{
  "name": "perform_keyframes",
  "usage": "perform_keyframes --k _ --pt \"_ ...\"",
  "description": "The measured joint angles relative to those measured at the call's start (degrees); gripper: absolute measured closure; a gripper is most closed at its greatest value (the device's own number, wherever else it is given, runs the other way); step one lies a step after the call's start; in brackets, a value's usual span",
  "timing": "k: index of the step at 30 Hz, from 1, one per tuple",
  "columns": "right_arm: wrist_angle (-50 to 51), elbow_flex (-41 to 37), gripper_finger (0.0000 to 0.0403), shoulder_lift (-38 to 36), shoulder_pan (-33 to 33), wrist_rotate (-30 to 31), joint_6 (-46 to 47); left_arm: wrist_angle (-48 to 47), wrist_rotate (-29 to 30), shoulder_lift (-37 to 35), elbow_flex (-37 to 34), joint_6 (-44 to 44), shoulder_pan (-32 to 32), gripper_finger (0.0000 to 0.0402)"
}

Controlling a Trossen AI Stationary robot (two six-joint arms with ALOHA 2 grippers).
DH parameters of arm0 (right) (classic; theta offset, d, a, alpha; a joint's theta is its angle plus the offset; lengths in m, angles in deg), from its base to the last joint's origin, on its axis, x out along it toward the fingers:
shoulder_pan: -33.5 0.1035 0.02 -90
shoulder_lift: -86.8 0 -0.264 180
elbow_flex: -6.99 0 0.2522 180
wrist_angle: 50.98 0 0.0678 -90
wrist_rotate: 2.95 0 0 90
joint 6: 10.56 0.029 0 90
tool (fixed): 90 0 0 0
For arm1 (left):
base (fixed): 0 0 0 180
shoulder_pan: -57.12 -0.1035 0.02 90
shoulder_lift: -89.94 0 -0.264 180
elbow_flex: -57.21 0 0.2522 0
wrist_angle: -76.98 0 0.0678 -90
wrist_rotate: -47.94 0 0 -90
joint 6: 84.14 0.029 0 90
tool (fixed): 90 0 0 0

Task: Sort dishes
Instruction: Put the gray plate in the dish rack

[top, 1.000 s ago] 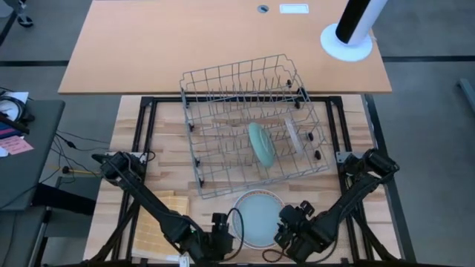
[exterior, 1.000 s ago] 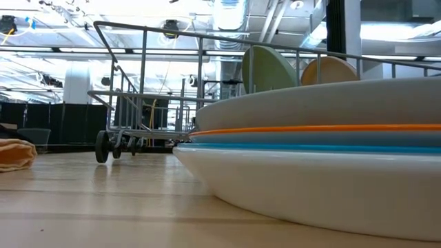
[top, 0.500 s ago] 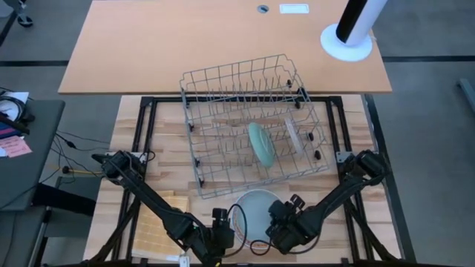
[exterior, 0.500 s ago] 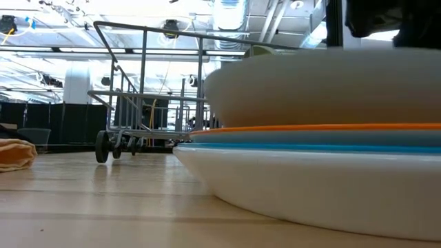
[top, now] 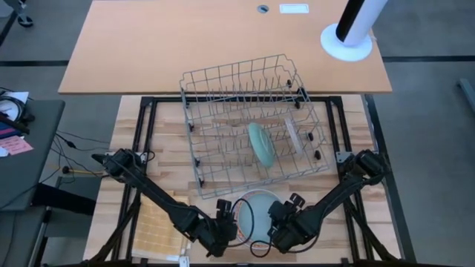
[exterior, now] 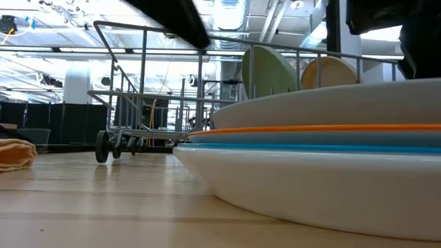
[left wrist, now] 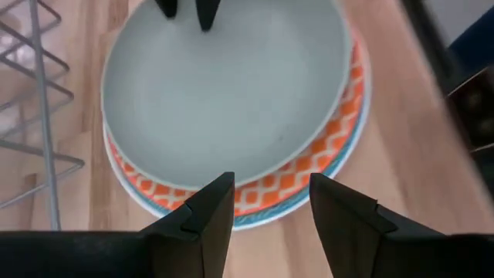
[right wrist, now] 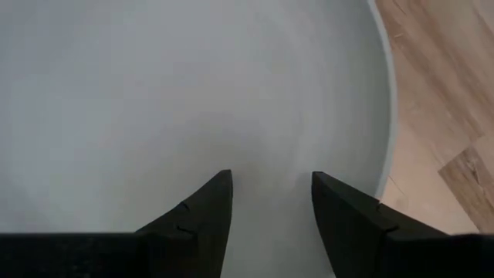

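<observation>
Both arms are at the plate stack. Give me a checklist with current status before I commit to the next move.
1. Left hand open: ok. Its fingers are apart with nothing between them, and it hovers at the stack's rim.
2. Right hand open: ok. It is over the face of the top plate.
3. Top plate gripped: not ok. Neither hand holds it.
4. Hands apart from each other: ok. They are on opposite sides of the top plate.
5. Plate below stays put: cannot tell. The orange patterned plate lies directly under the top one.
6. Free slots in the rack: ok. Only the teal plate and the beige plate stand in it.
</observation>
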Motion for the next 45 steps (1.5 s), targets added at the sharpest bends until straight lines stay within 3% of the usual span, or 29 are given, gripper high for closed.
perform_keyframes --k 18,22,45 --pt "-3.0 0.0 0.0217 0.0 -4.0 -2.0 -10.5 4.1 -2.6 0.0 -2.4 20.5 -1.9 0.0238" --pt "-3.0 0.0 0.0217 0.0 -4.7 -2.2 -11.6 3.4 -6.7 1.0 -2.4 23.0 -3.0 0.0243" --pt "-2.5 1.2 0.0217 0.0 -5.3 -4.6 -15.3 4.5 -10.3 4.4 -2.2 25.4 -6.3 0.0363"
